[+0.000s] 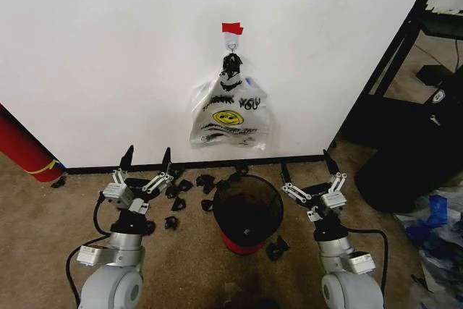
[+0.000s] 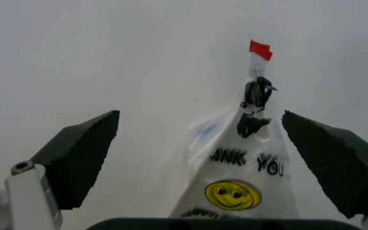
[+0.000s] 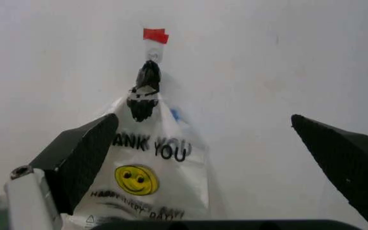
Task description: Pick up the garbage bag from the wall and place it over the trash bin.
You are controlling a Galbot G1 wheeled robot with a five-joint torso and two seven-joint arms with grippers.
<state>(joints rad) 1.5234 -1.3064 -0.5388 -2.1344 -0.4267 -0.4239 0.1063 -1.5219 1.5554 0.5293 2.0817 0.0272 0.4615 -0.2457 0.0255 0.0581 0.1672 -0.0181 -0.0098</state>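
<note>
Brown carpet (image 1: 43,236) runs up to a plain white wall (image 1: 108,48) edged by a black baseboard (image 1: 304,158). On that wall a small metal hook (image 1: 231,43) sits under a strip of red tape (image 1: 232,28), and from the hook hangs a white plastic shopping bag (image 1: 230,117) with black knotted handles, a yellow smiley face and "THANK YOU" in black print; a touch of blue shows near its upper right edge. The bag hangs flat against the wall, its lower edge above the baseboard.

Directly below it, on the carpet just in front of the wall, stands the small round black trash bin (image 1: 247,211) with a red base, upright and open at the top. Small black clips or scraps (image 1: 177,193) lie scattered on the carpet to the left of the bin and one lies at its right foot (image 1: 275,250).

Left end effector (image 1: 146,159) is held raised, left of the bin, its fingers spread wide and holding nothing. Right end effector (image 1: 307,164) mirrors it on the bin's right, fingers also spread apart and empty. Both are roughly level with the bag and apart from it.

At the far left, part of a large red cylinder with a yellow band (image 1: 25,151) leans at the wall. Black shelving (image 1: 405,41) stands to the right.
</note>
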